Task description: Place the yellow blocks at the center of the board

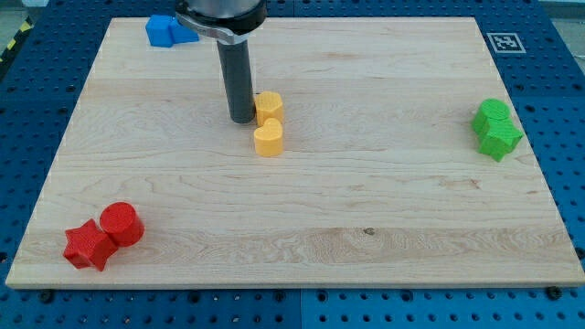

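Two yellow blocks sit a little left of and above the board's middle. The yellow hexagon block (pixel 269 107) lies just above the yellow heart block (pixel 268 140), and the two touch. My tip (pixel 242 119) is at the left side of the yellow hexagon block, touching it or nearly so. The dark rod rises from the tip to the view's top.
Two blue blocks (pixel 168 30) sit at the board's top left. A red star block (pixel 89 245) and a red cylinder (pixel 122 224) sit at the bottom left. Two green blocks (pixel 496 128) sit at the right edge. A marker tag (pixel 504 41) is on the blue table, just right of the wooden board (pixel 366 201).
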